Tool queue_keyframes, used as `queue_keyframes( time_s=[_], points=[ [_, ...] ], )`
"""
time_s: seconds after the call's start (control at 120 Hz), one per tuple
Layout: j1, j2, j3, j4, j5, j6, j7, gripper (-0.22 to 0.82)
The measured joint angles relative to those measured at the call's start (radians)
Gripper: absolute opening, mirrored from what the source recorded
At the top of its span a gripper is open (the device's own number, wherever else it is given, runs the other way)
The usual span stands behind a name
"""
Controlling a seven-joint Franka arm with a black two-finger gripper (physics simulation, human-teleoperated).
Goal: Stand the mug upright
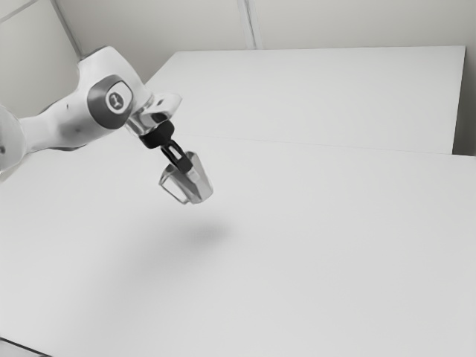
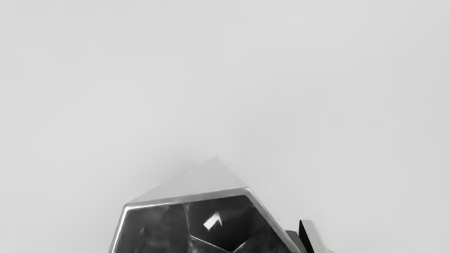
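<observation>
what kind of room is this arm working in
Probably a bare test room or lab: a robot arm over a wide white table, with plain pale walls behind it.

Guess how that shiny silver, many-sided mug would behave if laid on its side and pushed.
The mug would probably rock or slide rather than roll, since its faces are flat and its angular handle juts out. It looks stiff, perhaps metal, given the gloss. Those smooth faces might also slip in the black two-finger gripper.
</observation>
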Motion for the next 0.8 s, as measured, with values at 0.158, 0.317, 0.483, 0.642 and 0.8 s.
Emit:
queue_keyframes(
  time_s=[0.158, 0.317, 0.483, 0.642, 0.8],
  points=[
    [-0.111, 0.032, -0.014, -0.007, 0.258, 0.007, -0.160, -0.17],
    [-0.185, -0.010, -0.014, -0.152, 0.350, 0.085, -0.316, -0.18],
    [-0.075, -0.133, -0.015, -0.337, 0.379, 0.178, -0.459, -0.18],
    [-0.070, -0.150, -0.015, -0.383, 0.387, 0.234, -0.567, -0.18],
    [-0.070, -0.149, -0.015, -0.408, 0.382, 0.275, -0.644, 0.02]
  ],
)
